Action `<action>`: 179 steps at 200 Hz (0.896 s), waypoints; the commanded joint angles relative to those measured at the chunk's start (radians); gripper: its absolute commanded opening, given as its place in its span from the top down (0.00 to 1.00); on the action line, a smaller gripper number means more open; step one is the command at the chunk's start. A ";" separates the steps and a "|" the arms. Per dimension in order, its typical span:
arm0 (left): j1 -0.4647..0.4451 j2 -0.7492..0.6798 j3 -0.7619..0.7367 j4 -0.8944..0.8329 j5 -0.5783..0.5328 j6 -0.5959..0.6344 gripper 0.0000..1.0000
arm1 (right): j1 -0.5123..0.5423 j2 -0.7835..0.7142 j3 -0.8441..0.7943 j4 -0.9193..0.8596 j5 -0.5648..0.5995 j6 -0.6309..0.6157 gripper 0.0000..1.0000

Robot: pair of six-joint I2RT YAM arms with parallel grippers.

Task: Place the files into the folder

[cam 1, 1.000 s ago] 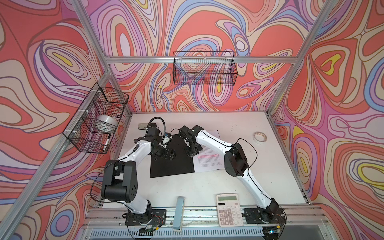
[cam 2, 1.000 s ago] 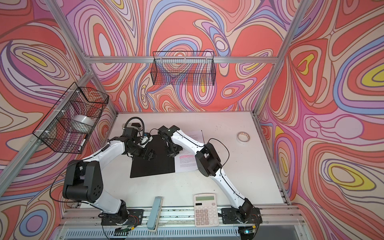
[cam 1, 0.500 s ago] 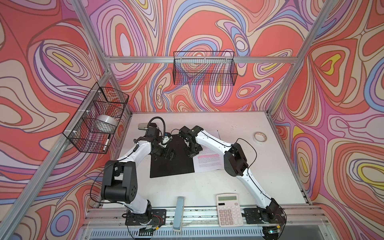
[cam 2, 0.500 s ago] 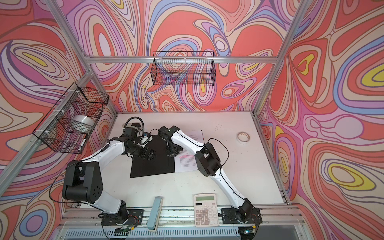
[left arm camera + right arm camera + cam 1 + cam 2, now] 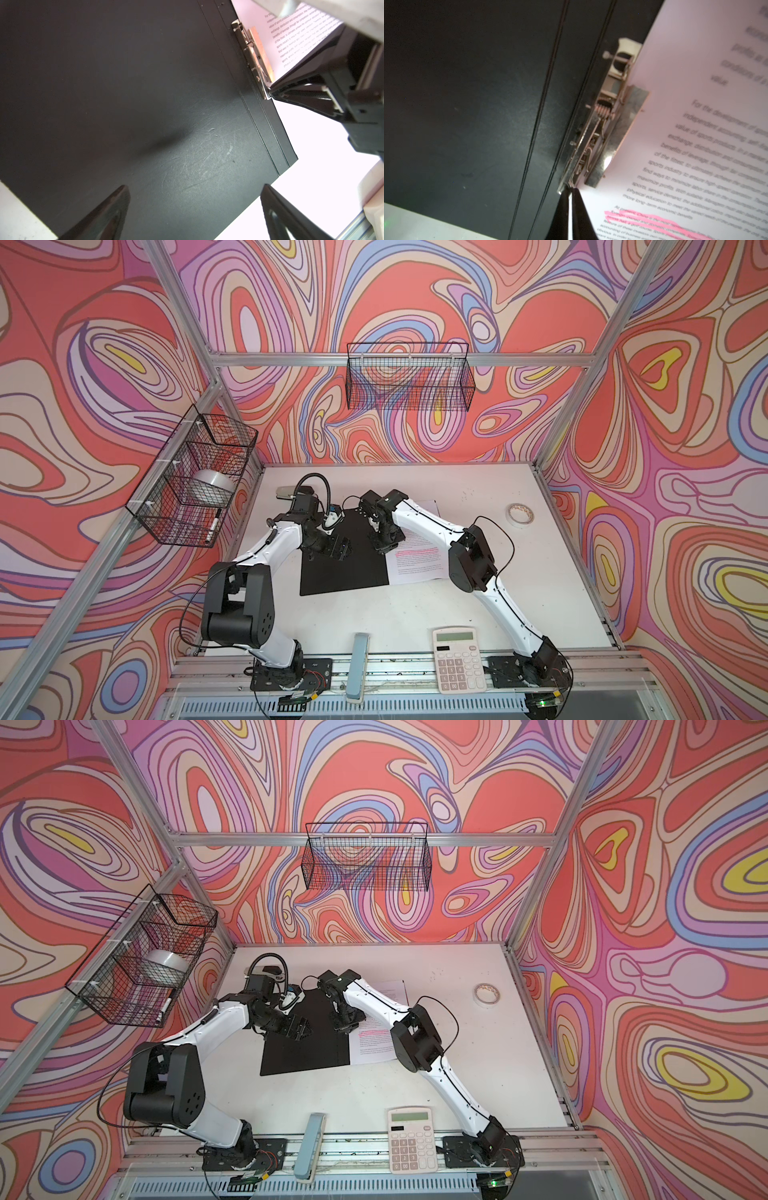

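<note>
Right pincer (image 5: 570, 199), clenched, touches the end of the clip (image 5: 604, 133). We see the left pincer (image 5: 194, 186) released above the open folder (image 5: 340, 568). Papers (image 5: 415, 562) lie at its 3 o'clock, edge beneath the clip. We judge that clamping and closing the cover are left.

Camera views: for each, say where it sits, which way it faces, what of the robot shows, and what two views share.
Top views: high over the front edge, facing down and back across the table; left arm and right arm show whole.
Left wrist: on the left arm, facing down at the folder; open left gripper and right gripper show.
Right wrist: on the right arm, facing metal clip and files; shut right gripper shows.
Shared: both wrist views show that clip.
</note>
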 commanded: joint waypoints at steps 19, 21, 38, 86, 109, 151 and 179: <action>0.001 -0.033 0.005 -0.026 0.004 0.016 0.01 | -0.015 0.038 0.003 0.012 0.014 0.000 0.93; 0.001 -0.034 0.005 -0.026 0.004 0.015 0.01 | -0.016 0.037 0.003 0.012 0.015 -0.001 0.93; 0.001 -0.037 0.008 -0.031 0.004 0.014 0.01 | -0.016 0.032 0.003 0.011 0.013 -0.001 0.93; 0.001 -0.051 0.027 -0.049 0.007 0.006 0.01 | -0.016 -0.007 0.008 0.025 -0.007 -0.001 0.88; 0.001 -0.060 0.035 -0.059 0.003 0.004 0.00 | -0.015 -0.021 0.014 0.021 0.007 0.002 0.85; 0.001 -0.081 0.053 -0.084 -0.033 -0.007 0.00 | -0.016 -0.055 0.015 0.021 0.029 0.009 0.79; 0.001 -0.098 0.064 -0.106 -0.091 -0.007 0.00 | -0.016 -0.086 0.036 0.010 0.051 0.018 0.76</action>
